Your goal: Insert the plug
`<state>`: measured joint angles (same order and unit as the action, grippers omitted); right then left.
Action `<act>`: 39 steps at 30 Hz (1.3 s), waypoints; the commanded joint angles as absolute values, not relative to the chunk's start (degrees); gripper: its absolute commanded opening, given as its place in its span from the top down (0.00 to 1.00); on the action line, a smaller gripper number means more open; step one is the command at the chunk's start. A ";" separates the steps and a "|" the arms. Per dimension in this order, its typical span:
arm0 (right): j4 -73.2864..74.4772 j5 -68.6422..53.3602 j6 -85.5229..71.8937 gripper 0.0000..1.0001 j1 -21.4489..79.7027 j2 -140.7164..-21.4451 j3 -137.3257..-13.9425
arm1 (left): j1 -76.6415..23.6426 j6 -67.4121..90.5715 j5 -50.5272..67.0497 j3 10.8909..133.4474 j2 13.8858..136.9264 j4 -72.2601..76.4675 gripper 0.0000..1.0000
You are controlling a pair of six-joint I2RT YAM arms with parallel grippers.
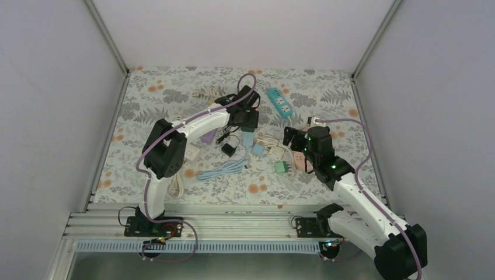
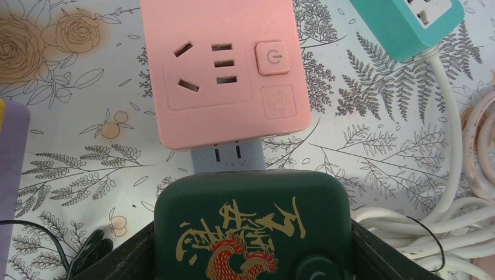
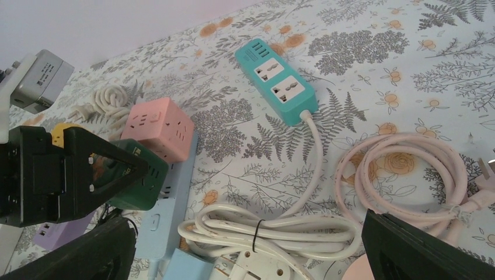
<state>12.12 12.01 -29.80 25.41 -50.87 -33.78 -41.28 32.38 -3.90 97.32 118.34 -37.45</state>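
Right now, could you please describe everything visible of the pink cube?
The pink cube is a smooth plastic block with rounded edges. One face carries slanted and straight pin slots, a square power button and a small embossed logo; other faces have slots too, all empty. It stands on a pale blue power strip, just beyond the dark green cube gripped by the left claw.

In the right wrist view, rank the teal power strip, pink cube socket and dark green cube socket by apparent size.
1. teal power strip
2. Unranked: pink cube socket and dark green cube socket. They look alike, and the green one is partly hidden.
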 commanded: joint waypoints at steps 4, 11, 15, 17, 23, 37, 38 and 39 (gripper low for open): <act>11.93 13.98 -29.90 0.01 25.00 -50.55 -32.48 | -41.31 32.87 -5.43 98.33 120.38 -36.84 0.36; 12.22 14.66 -29.46 0.00 25.03 -49.25 -32.17 | -41.31 32.96 -5.43 98.72 121.71 -36.69 0.36; 12.14 14.83 -29.36 0.00 24.97 -49.35 -32.20 | -41.31 33.08 -5.68 99.25 121.84 -37.63 0.36; 12.10 14.72 -29.43 0.00 24.95 -49.44 -32.05 | -41.31 33.29 -6.29 98.96 121.61 -38.11 0.36; 11.69 14.37 -29.49 0.00 24.95 -49.82 -31.82 | -41.29 33.84 -4.95 97.68 120.77 -38.10 0.36; 11.95 14.62 -29.78 0.00 24.96 -49.44 -31.62 | -41.81 32.74 -4.40 96.52 126.12 -38.04 0.40; 11.95 14.68 -29.79 0.00 24.92 -49.33 -31.56 | -41.98 32.70 -4.67 96.24 126.33 -37.90 0.40; 11.95 14.76 -29.79 0.00 24.96 -49.31 -31.39 | -42.19 32.59 -5.10 96.02 126.59 -37.88 0.40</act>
